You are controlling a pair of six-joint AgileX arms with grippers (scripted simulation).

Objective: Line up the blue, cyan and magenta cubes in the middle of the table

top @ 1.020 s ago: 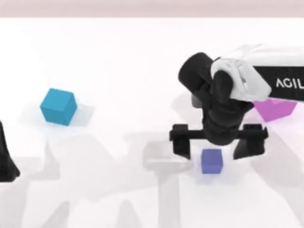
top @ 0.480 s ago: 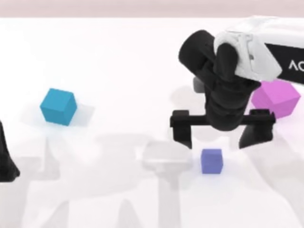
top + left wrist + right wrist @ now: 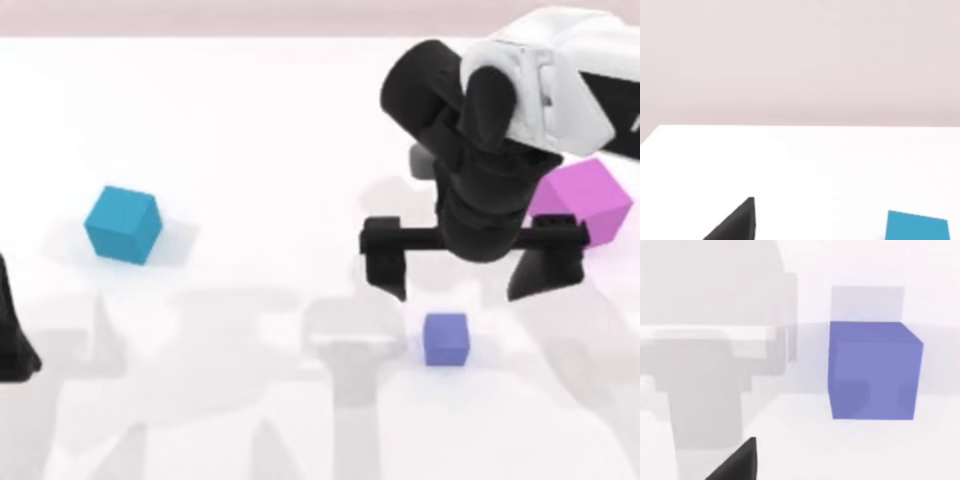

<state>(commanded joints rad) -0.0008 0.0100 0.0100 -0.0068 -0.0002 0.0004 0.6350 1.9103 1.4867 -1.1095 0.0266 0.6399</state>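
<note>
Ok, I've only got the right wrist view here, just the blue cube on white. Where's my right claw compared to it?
Observer: From the top view, the right claw is open and holds nothing; the blue cube lies free on the table, just nearer the table's front edge than the claw.
Operator: And the magenta one?
Observer: The magenta cube sits at the table's right, partly hidden by the right arm, apart from the blue cube.
Operator: Cyan?
Observer: The cyan cube stands alone far to the left, with the left claw parked at the left edge.
</note>
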